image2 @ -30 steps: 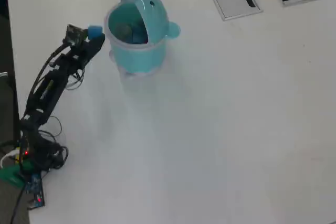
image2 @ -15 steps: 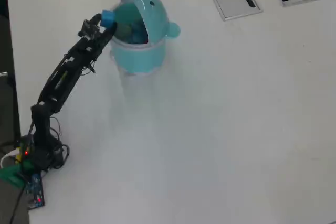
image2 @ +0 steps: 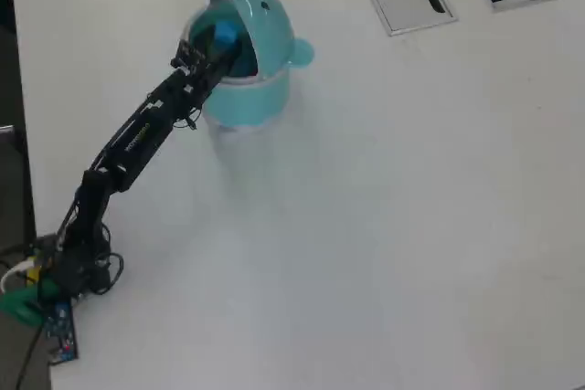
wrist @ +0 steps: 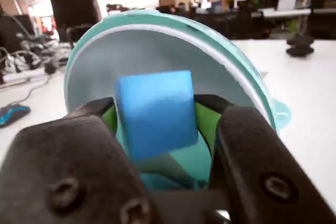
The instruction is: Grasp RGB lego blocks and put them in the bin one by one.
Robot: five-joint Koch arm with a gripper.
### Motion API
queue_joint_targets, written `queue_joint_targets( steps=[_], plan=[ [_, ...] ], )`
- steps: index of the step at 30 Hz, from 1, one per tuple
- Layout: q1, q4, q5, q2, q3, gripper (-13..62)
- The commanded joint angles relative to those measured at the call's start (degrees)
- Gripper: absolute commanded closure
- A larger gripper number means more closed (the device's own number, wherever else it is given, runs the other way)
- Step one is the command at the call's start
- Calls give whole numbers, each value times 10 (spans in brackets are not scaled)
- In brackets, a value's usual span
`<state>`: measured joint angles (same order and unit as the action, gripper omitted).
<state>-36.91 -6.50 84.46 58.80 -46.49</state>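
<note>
In the wrist view, at centre frame, we see the gripper (wrist: 157, 124) pinching a blue block (wrist: 155, 111) by two opposite flat faces, its fingers (wrist: 206, 121) closed on it. In the overhead view, upper left, the block sits over the open teal bin (image2: 251, 98). We judge it light, rigid and smooth, so slippery.

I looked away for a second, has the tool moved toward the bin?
Yes. In the overhead view the tool, gripping the blue block, went rightward from beside the bin to over its opening.
</note>
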Motion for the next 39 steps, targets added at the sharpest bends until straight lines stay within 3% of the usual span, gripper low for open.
queue_joint_targets(
  steps=[1,4,11,22,39],
  plan=[
    [-4,46,22,13,57,223],
    [-7,42,49,13,51,176],
    [-11,33,53,51,2,171],
    [2,125,50,238,-306,171],
    [45,280,-119,430,-543,170]
  ],
)
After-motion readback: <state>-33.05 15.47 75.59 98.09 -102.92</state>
